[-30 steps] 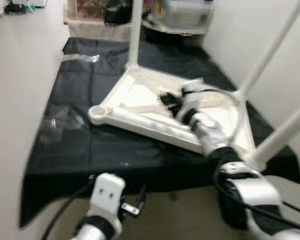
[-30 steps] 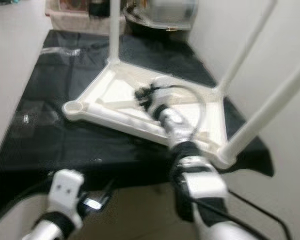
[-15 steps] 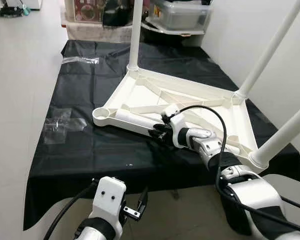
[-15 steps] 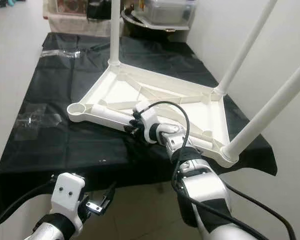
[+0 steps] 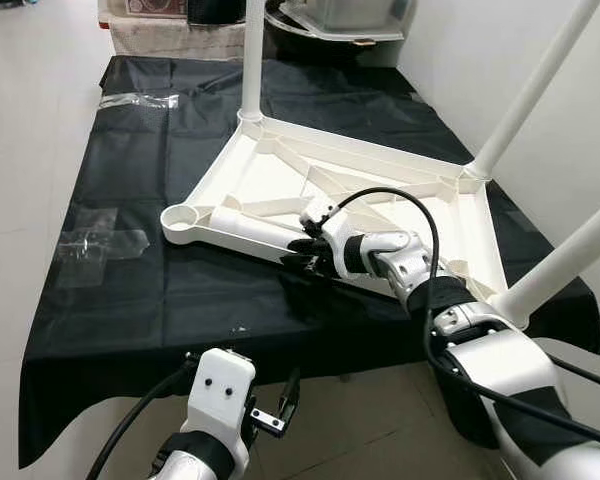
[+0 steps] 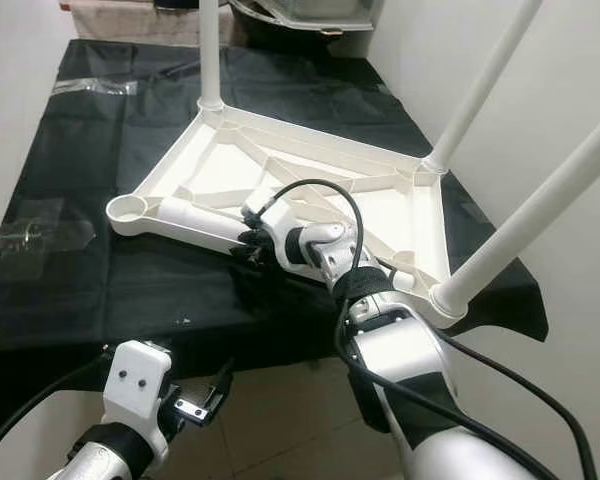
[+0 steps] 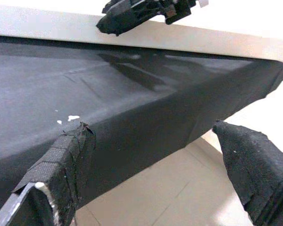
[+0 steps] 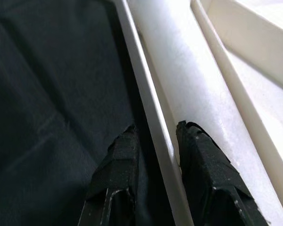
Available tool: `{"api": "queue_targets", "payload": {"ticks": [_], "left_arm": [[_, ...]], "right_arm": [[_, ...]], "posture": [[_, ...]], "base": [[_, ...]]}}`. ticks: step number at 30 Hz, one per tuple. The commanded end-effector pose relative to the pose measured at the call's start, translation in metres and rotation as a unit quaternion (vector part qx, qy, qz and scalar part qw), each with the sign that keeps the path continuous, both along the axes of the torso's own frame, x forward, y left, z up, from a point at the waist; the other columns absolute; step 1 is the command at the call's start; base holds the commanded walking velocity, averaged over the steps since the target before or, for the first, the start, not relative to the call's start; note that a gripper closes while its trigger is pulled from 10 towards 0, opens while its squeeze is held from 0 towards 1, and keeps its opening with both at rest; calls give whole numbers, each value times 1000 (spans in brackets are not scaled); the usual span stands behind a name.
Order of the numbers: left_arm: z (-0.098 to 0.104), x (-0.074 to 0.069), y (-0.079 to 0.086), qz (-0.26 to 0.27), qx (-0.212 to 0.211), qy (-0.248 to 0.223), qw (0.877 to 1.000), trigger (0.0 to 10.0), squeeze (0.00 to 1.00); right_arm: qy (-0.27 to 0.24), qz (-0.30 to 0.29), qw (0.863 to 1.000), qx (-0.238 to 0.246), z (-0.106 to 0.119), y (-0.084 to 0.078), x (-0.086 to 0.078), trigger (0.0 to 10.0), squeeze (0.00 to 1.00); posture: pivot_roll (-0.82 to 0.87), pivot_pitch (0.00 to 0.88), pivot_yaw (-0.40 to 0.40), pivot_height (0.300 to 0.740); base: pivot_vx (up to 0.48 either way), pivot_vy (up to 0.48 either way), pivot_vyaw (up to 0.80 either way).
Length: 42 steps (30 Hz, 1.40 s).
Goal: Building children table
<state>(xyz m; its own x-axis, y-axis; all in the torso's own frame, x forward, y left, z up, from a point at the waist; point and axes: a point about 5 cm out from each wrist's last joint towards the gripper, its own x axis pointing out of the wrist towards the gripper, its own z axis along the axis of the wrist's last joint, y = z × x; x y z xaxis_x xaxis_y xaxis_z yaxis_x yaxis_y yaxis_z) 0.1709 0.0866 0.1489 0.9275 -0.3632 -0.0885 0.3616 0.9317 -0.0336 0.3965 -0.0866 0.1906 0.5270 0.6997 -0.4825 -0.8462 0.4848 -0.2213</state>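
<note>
Three white legs stand up from the upturned white tabletop point(image 5: 380, 190), which I see lying on the black sheet point(image 5: 130, 290) spread over a table, with a loose fourth leg point(image 5: 245, 226) resting along its near edge. My right tool point(image 5: 305, 252) is down at that near rim point(image 8: 153, 127), fingers point(image 8: 115, 165) narrowly parted with the rim between them (one finger outside on the sheet, one inside against the leg). My left tool point(image 7: 151, 183) hangs low before the sheet's front edge, fingers wide apart and holding nothing.

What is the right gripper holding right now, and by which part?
Nothing: the right gripper is open around the near rim of the upturned white table top, one finger outside on the black cloth side, the other inside beside the loose leg.
</note>
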Motion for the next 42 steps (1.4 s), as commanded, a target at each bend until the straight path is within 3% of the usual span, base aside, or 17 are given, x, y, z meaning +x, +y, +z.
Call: {"api": "queue_targets", "payload": {"ticks": [1,6,7,8,9,16,20,22,23,24,31,35,42], "left_arm": [[0,-4,-3,-4,0,7,1000,10000,0],[1,-6,-4,-7,-4,8,1000,10000,0],[1,-7,-5,-7,-4,9,1000,10000,0],[1,-7,-5,-7,-4,9,1000,10000,0],[1,-7,-5,-7,-4,9,1000,10000,0],[3,-9,-6,-6,-5,9,1000,10000,0],[3,-9,-6,-6,-6,9,1000,10000,0],[4,-9,-6,-5,-8,8,1000,10000,0],[4,-9,-6,-5,-8,8,1000,10000,0],[4,-9,-6,-5,-8,8,1000,10000,0],[4,-8,-6,-4,-8,8,1000,10000,0],[4,-6,-5,-3,-8,9,1000,10000,0],[3,-5,-5,-3,-10,10,1000,10000,0]], "right_arm": [[60,-7,996,-61,-25,-9,-7,10000,0],[76,37,988,-126,-32,-2,-11,10000,0],[79,50,987,-131,-31,0,-12,7333,0],[81,58,986,-132,-31,1,-13,7333,0],[80,71,985,-137,-31,2,-14,0,0],[68,190,968,-148,-21,16,-21,0,0],[68,215,964,-141,-17,18,-23,0,0],[37,297,946,-126,-9,23,-29,0,0],[37,297,946,-126,-9,23,-29,0,0],[28,325,937,-124,-7,23,-31,0,0],[9,348,928,-132,-4,23,-33,0,0],[-89,383,912,-116,21,35,-32,0,0],[-166,388,898,-121,34,45,-32,0,0]], "posture": [[226,193,-182,740],[222,198,-185,740],[222,198,-185,740],[222,198,-185,740],[222,198,-187,740],[221,206,-191,740],[220,208,-190,740],[221,209,-193,740],[221,209,-193,740],[218,213,-194,740],[218,213,-194,740],[216,212,-193,740],[210,212,-194,740]], "base": [[0,0,0],[0,0,0],[0,0,0],[0,0,0],[0,0,0],[0,0,0],[0,0,0],[0,0,0],[0,0,0],[0,0,0],[0,0,0],[0,0,0],[0,0,0]]}}
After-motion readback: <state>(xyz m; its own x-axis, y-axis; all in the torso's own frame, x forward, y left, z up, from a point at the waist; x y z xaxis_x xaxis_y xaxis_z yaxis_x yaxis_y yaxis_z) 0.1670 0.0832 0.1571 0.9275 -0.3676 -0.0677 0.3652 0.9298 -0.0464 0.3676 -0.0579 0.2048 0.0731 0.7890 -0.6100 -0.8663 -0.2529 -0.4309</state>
